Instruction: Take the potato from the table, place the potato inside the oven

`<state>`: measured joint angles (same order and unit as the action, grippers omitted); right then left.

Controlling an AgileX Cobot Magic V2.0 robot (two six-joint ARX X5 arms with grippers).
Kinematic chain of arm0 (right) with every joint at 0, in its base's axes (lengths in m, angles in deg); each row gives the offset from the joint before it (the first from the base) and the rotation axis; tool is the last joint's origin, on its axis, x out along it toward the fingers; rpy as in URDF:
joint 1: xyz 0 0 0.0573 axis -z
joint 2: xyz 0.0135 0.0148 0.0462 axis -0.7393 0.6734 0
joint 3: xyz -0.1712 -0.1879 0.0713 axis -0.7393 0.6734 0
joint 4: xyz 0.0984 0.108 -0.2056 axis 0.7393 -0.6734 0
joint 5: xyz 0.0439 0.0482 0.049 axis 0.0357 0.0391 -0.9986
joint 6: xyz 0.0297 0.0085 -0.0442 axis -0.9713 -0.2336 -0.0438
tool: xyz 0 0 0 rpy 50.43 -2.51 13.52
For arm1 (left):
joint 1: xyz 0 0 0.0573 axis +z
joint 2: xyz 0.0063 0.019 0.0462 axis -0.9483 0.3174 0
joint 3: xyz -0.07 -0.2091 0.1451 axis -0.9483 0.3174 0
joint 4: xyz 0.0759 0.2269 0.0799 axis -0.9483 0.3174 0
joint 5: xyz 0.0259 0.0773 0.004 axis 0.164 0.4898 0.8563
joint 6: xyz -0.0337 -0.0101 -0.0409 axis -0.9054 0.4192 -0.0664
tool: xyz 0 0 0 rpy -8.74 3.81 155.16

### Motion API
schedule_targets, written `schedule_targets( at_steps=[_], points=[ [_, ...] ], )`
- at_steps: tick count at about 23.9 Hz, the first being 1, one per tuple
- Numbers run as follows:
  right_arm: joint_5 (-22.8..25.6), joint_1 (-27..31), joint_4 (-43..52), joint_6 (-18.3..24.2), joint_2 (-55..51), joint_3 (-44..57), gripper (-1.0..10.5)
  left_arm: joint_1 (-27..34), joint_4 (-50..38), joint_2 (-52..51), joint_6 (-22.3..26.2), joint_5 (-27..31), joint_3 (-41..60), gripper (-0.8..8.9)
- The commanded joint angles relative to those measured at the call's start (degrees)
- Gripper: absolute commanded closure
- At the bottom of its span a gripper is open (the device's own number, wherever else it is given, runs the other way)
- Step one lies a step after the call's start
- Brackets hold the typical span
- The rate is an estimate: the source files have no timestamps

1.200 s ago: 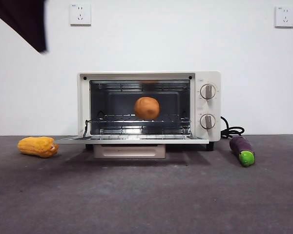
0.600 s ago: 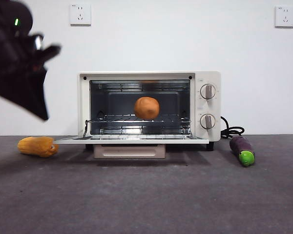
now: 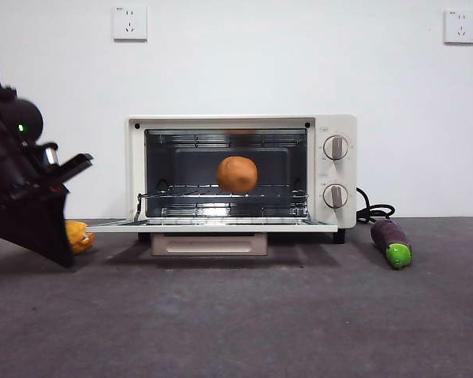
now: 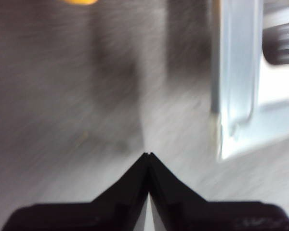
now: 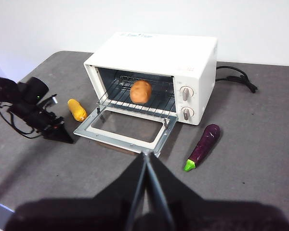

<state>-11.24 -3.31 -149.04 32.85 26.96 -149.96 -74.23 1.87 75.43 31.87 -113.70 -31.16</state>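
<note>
Left gripper [image 3: 63, 256] low at table [image 3: 236, 315], just beside open door [image 5: 120, 130] of oven [image 3: 240, 173], jaws pressed together, holding nothing. Right gripper [image 5: 147, 156] high above table, well apart from oven, jaws closed, empty. Potato [image 3: 236, 174] on wire rack [image 3: 221, 191] inside oven. Corn cob [image 3: 79, 236] mostly hidden behind left arm in front view. Left wrist view blurred. Eggplant [image 3: 390, 242] beside oven's knob side.

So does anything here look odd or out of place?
Not much. The potato sits neatly on the rack in the oven, though the door hangs fully open. A corn cob and eggplant lie loose on the table. The left claw, shut, hovers low near the door's corner.
</note>
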Motion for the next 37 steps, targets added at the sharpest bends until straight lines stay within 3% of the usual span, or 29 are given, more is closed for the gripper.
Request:
schedule_targets(
  at_steps=[1,9,37],
  points=[
    [-0.11,-0.04,-1.31,-0.59,-0.17,0.81,9.5,0.09,-3.17,2.12,-5.16,-2.80,0.26,8.21],
    [-0.13,-0.04,-1.31,-1.11,-0.17,1.97,9.5,-0.42,-6.01,3.10,-7.69,-2.91,0.26,8.21],
    [-0.15,-0.04,-1.31,-2.62,-0.17,2.03,9.5,0.17,-7.34,1.16,-7.72,-12.76,0.24,8.21]
  ],
)
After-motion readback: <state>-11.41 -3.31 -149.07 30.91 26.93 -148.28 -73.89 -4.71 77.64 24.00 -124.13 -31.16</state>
